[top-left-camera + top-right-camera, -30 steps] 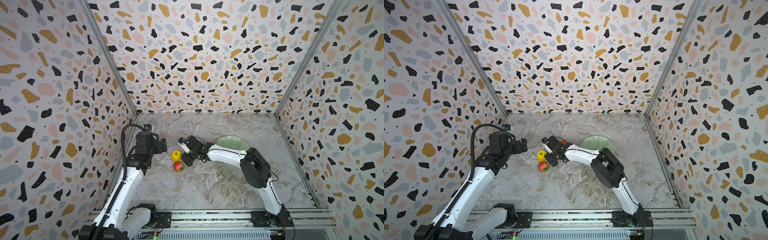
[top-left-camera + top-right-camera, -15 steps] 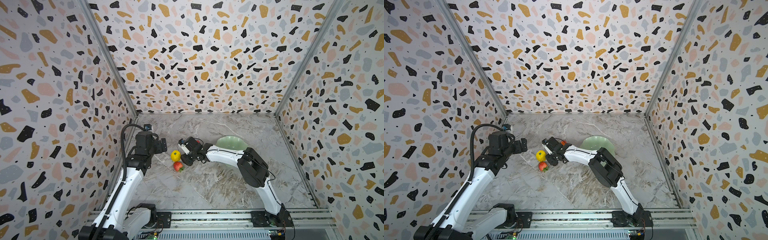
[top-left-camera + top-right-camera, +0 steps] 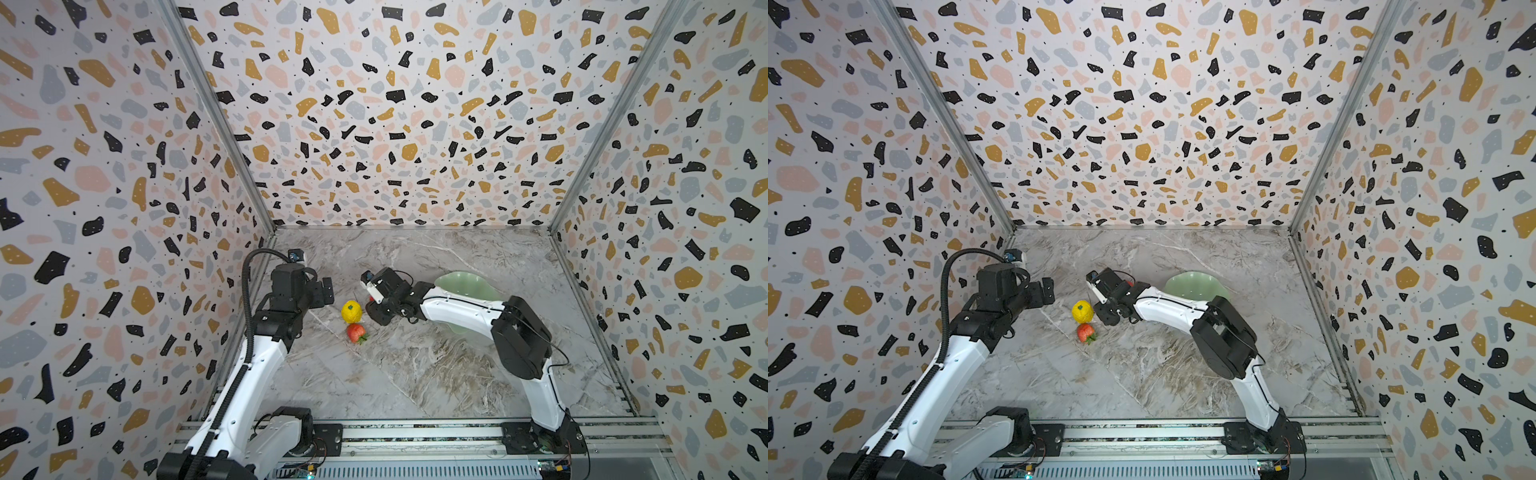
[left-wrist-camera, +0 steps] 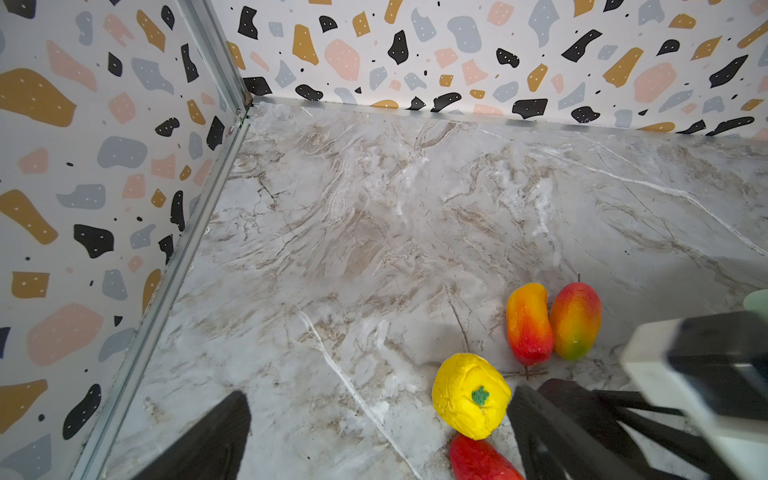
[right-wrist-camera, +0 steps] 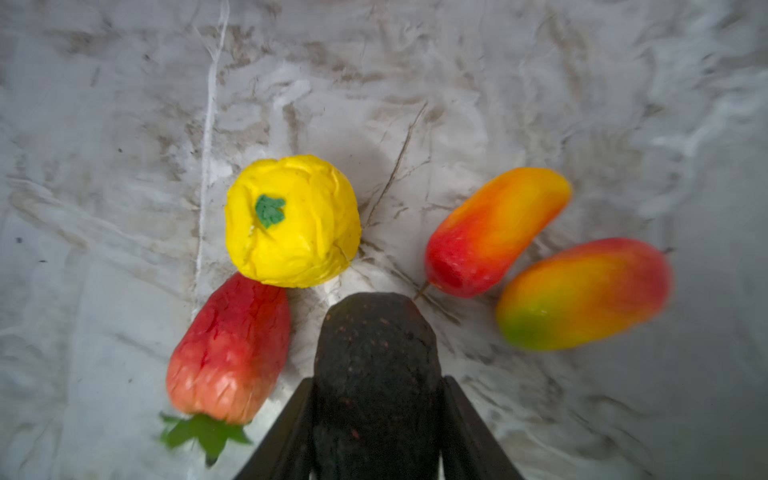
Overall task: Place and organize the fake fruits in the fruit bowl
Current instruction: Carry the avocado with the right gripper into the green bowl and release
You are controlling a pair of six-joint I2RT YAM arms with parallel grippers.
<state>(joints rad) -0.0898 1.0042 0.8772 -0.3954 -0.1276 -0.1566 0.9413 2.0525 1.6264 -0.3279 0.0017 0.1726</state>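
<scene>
Marble table (image 3: 415, 374), mint fruit bowl (image 3: 461, 279) partly behind the right arm (image 3: 457, 309), left gripper (image 3: 323, 292) hanging wide open near the side wall, right gripper (image 5: 378, 382) pinched onto the dark oval fruit (image 5: 374, 332), with the yellow fruit (image 5: 291, 220), strawberry (image 5: 228, 349) and two red-yellow fruits (image 5: 494, 232) (image 5: 582, 295) lying on the table just beside it.

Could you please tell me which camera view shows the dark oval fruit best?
The right wrist view: the dark oval fruit fills its foreground, clamped between the fingers of the right gripper. In both top views that gripper covers it. In the left wrist view it cannot be told from black gripper parts.
</scene>
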